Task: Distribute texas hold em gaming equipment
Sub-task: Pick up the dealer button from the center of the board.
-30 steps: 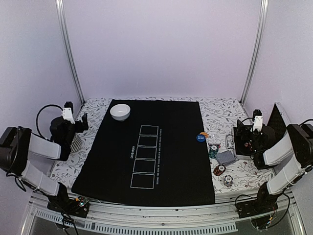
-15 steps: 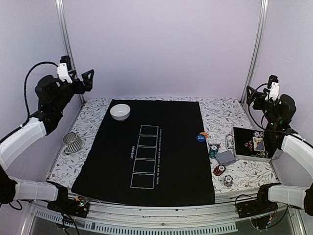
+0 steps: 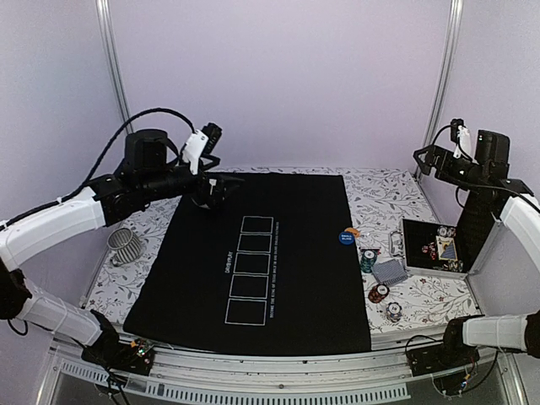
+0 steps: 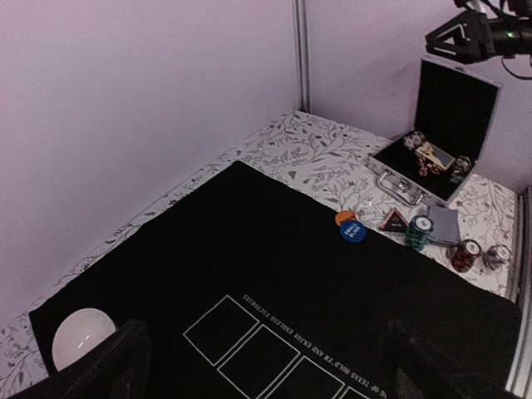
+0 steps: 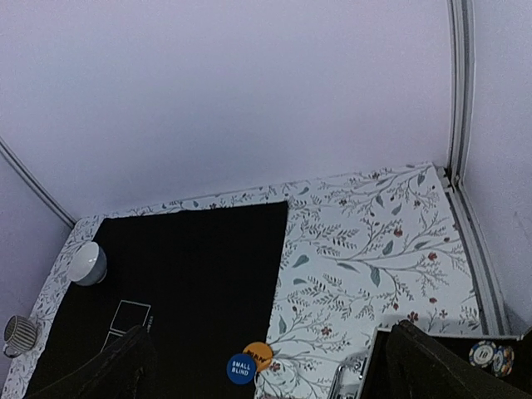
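The equipment lies at the right of the black mat (image 3: 253,253): a blue disc (image 3: 345,238) with an orange disc (image 3: 354,230), a teal chip stack (image 3: 368,259), grey-blue cards (image 3: 390,270), a red stack (image 3: 379,293) and a dark stack (image 3: 394,312). The left wrist view shows the blue disc (image 4: 352,230), a black-red triangle (image 4: 395,221) and the teal stack (image 4: 420,231). My left gripper (image 3: 218,187) hangs open and empty above the mat's far left corner. My right gripper (image 3: 426,156) is raised high at the far right, open and empty, its fingers (image 5: 125,366) dark at the frame's bottom.
An open metal case (image 3: 439,245) with chips inside stands at the right edge. A white bowl (image 4: 83,337) sits on the mat's far left corner, mostly hidden under the left gripper in the top view. A ribbed metal cup (image 3: 125,246) stands left of the mat.
The left arm has swung from high at the left down and right, over the bowl corner of the mat. The right arm stays raised and has turned slightly. No object has moved.
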Controlling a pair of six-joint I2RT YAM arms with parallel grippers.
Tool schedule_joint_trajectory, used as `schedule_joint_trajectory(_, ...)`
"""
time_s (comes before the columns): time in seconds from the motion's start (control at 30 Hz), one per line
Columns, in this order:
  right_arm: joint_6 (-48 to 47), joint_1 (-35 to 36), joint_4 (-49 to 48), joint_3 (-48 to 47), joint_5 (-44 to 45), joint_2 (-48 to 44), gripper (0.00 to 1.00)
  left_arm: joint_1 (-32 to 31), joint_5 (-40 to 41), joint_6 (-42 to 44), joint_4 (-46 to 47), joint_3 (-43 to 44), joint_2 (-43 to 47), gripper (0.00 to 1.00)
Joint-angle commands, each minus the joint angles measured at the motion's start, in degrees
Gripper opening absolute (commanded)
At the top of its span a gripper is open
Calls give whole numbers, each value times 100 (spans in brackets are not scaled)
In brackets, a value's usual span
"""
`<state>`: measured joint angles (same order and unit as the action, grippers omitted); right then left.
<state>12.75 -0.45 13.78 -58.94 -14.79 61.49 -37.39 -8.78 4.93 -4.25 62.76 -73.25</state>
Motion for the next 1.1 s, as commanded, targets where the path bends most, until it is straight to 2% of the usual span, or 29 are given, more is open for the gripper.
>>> schedule_joint_trajectory(0.0,181,-17,1677,-336,-135,236,99,-474,-190,210,-657,74,-306,98)
schedule_joint_trajectory(0.3,234,224,2819,-683,7,851,99,-561,311,177,-889,-116,-1026,98)
schedule_joint_trajectory(0.53,313,727,2968,-927,242,1143,99,-567,397,301,-724,-391,-819,98)
schedule_joint_trajectory(0.63,284,1077,3124,-1171,676,1401,99,-567,440,356,-560,-567,-645,98)
schedule_joint_trajectory(0.83,40,1869,3422,-1920,1443,2487,100,-562,547,377,-477,-617,-624,98)
schedule_joint_trajectory(1.07,-603,2027,3696,-2599,1106,4117,99,-563,596,371,-575,-555,-724,98)
